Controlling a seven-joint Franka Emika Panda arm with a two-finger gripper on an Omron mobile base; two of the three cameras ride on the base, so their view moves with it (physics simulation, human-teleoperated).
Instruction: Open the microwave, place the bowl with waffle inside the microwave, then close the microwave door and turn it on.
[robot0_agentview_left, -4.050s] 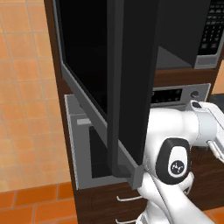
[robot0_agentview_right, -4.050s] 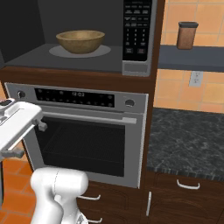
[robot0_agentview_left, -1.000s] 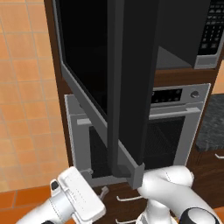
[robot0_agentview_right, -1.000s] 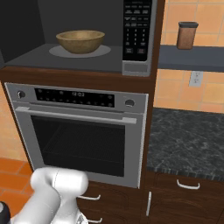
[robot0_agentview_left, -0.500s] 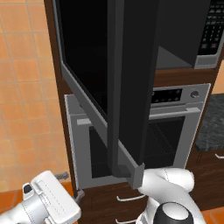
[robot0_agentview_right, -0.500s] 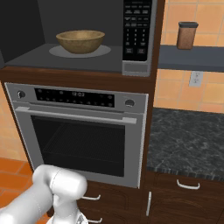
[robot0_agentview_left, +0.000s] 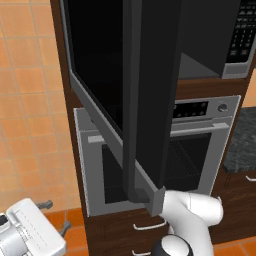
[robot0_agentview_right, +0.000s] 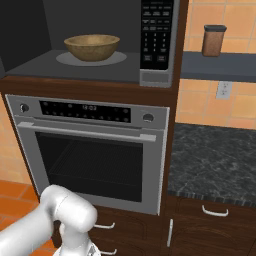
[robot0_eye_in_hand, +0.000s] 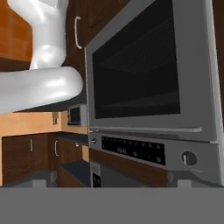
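Fingers (robot0_agentview_left: 46, 204) spread wide, gripping nothing. Swung down and out over the last seconds, now low at the left above the orange floor (robot0_agentview_left: 80, 239). Hand view pointed at the steel oven (robot0_eye_in_hand: 148, 74). Bowl (robot0_agentview_right: 92, 46) already on the turntable, mid-cavity of the microwave (robot0_agentview_right: 157, 40); waffle hidden below the rim. Microwave door (robot0_agentview_left: 150, 100) wide open. Probably getting outside the door to push it shut; keypad afterwards.
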